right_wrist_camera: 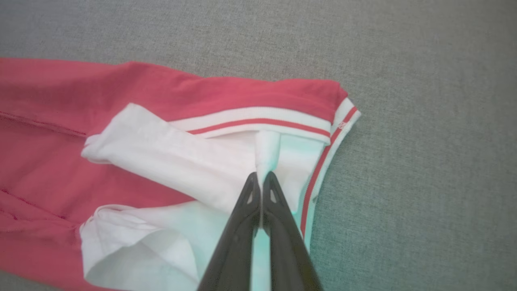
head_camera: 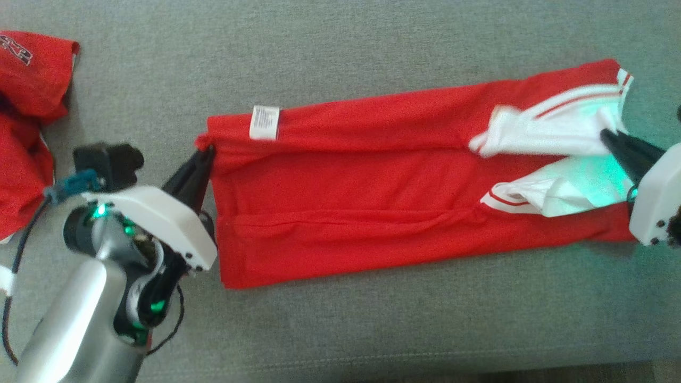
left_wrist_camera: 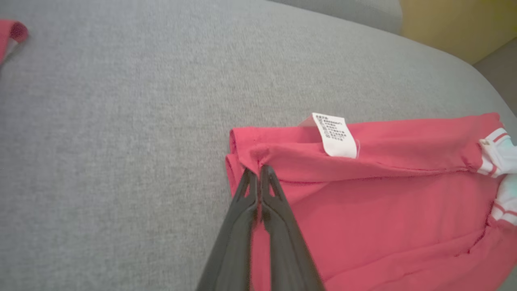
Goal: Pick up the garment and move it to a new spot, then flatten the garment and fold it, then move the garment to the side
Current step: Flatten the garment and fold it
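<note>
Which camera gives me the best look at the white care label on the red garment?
The left wrist view: the label is large and close on the garment, at its folded edge, with print lines visible. The head view shows it small and blurred. The right wrist view faces the white-trimmed end.

Probably a home, a sitting room by the look: grey woven upholstery (head_camera: 372,330) like a sofa seat, seamed along the near edge, rounded at one corner, a yellowish wall (left_wrist_camera: 456,24) beyond, a red garment (head_camera: 346,213) spread out and more red clothes (head_camera: 26,106) heaped beside.
</note>
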Tool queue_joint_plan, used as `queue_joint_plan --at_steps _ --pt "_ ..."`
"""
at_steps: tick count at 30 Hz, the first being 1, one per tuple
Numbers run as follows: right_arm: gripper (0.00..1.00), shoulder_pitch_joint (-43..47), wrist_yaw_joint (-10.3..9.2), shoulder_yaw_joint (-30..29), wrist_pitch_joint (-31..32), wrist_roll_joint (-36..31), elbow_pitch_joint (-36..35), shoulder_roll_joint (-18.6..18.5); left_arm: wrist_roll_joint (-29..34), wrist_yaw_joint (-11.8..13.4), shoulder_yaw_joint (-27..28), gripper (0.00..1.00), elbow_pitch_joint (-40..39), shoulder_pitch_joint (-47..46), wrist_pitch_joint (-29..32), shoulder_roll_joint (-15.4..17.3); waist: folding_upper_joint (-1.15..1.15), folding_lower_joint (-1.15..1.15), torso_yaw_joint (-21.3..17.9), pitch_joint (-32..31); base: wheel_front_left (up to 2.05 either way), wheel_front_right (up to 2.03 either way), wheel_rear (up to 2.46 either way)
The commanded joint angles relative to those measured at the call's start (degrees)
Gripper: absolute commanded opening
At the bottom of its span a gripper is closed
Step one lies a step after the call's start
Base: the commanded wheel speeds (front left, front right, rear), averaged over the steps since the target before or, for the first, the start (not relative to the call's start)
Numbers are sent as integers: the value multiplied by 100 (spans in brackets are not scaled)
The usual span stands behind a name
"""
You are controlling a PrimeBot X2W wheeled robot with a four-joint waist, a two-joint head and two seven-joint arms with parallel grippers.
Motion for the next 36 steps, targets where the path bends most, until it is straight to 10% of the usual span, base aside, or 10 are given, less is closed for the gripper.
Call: queue_joint_plan --at_steps 1,2,4,5,13,20,36 --pt "9 27 43 100 8 -1 -270 -257 10 2 208 3 -172 16 39 231 0 0 -28 -12 0 0 0" --pt "88 21 43 152 -13 -18 -282 -296 16 13 202 25 -161 55 44 244 0 0 -38 -20 0 0 0" --pt "100 4 43 185 -6 5 -255 -306 103 55 177 96 -117 122 40 310 0 0 -52 -54 0 0 0" --pt "100 1 43 192 21 18 -244 -315 147 77 163 100 -91 163 44 345 0 0 -58 -77 0 0 0" --pt "100 -19 43 -380 103 -57 -107 -164 525 563 350 100 -476 611 -538 358 0 0 -111 -225 0 0 0" --pt "100 -289 43 -990 461 -253 427 876 1010 956 347 100 -735 1072 -2149 -253 0 0 -108 -187 0 0 0" --pt "100 -530 43 -1009 1034 -759 1198 1505 1637 638 68 100 58 1162 -3015 -1063 0 0 149 -69 0 0 0"
